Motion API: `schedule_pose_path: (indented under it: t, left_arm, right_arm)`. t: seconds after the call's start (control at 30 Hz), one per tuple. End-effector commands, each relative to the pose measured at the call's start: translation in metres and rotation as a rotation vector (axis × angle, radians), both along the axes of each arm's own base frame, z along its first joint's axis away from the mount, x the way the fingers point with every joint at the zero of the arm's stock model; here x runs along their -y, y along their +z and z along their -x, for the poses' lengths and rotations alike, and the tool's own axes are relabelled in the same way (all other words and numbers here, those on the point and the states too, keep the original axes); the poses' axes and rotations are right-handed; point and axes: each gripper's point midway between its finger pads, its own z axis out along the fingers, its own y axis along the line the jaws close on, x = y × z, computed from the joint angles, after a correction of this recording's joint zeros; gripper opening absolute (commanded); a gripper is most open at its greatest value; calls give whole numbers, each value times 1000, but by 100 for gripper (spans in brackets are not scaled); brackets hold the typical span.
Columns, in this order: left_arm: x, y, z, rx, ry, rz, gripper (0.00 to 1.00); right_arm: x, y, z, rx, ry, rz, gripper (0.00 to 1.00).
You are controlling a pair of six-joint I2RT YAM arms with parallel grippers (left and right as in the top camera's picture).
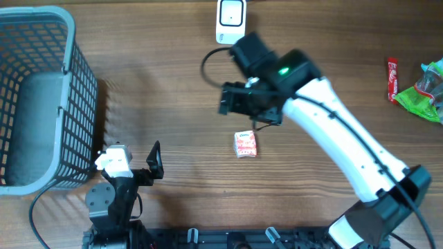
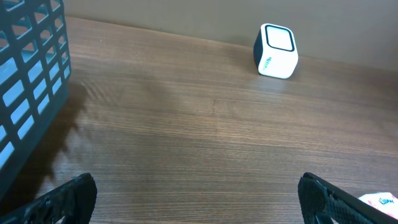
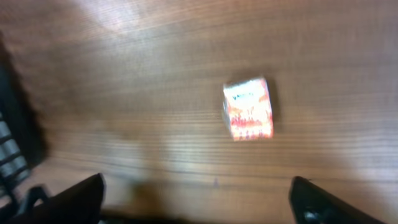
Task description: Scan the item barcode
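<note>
One packet [image 1: 245, 144] flat on table [image 1: 173, 104], long axis near-far.

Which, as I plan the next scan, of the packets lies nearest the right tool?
The small pink-and-white packet mid-table, by the right tool; red packet and green bag lie far right.

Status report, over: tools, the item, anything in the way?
Left tool open, empty. Right tool open near the snack packet, not touching it. Packet lies on the table, apart from the scanner. Nothing lies between them.

A shop checkout setup: barcode scanner [image 1: 230, 19], shopping basket [image 1: 86, 117], packaged snacks [image 1: 423, 97].
</note>
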Motion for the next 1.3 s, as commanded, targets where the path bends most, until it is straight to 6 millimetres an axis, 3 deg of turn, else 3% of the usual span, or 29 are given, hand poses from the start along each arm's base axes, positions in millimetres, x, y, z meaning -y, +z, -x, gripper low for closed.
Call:
schedule_pose_path:
  t: [0.0, 0.1, 0.2, 0.27, 0.33, 0.43, 0.53, 0.57, 0.6, 0.63, 0.67, 0.77, 0.8, 0.9, 1.0, 1.07, 1.17, 1.27]
  left_arm:
    - [0, 1, 0, 5, 2, 8, 100]
    - [0, 1, 0, 5, 2, 8, 100]
    - [0, 1, 0, 5, 2, 8, 100]
    - [0, 1, 0, 5, 2, 8, 100]
    - [0, 1, 0, 5, 2, 8, 100]
    - [0, 1, 0, 6, 2, 8, 100]
    - [0, 1, 0, 5, 2, 8, 100]
    - [0, 1, 0, 5, 2, 8, 100]
    - [0, 1, 0, 5, 2, 8, 100]
    - [0, 1, 0, 5, 2, 8, 100]
    - [0, 1, 0, 5, 2, 8, 100]
    - [0, 1, 0, 5, 2, 8, 100]
    - [0, 1, 0, 5, 2, 8, 100]
    - [0, 1, 0, 5, 2, 8, 100]
    - [0, 1, 0, 5, 2, 8, 100]
    - [0, 1, 0, 5, 2, 8, 100]
    - [0, 1, 0, 5, 2, 8, 100]
    - [0, 1, 0, 5, 2, 8, 100]
  right_arm:
    - [-6, -13, -14, 110, 36, 114, 100]
    - [-9, -39, -7, 99, 64, 175, 100]
    - [11, -111, 13, -15, 75, 360, 100]
    - [12, -142, 16, -78, 85, 405, 100]
    - [2, -154, 23, -140, 50, 353, 100]
    - [-17, -147, 29, -231, -7, 210, 100]
    - [-9, -144, 37, -275, -8, 231, 100]
    - [4, -143, 43, -292, -22, 294, 95]
    - [18, -141, 45, -292, -42, 361, 65]
    - [32, -139, 44, -289, -47, 416, 29]
    - [38, -138, 42, -298, -54, 420, 4]
    - [54, -137, 34, -308, -93, 433, 4]
    - [69, -140, 26, -275, -114, 489, 4]
    - [87, -174, 40, -314, -136, 504, 4]
    - [65, -203, 59, -375, -45, 360, 4]
    - [47, -208, 65, -401, -17, 272, 4]
    - [-21, -200, 79, -460, 159, -55, 4]
    - [-50, -180, 78, -479, 184, -190, 4]
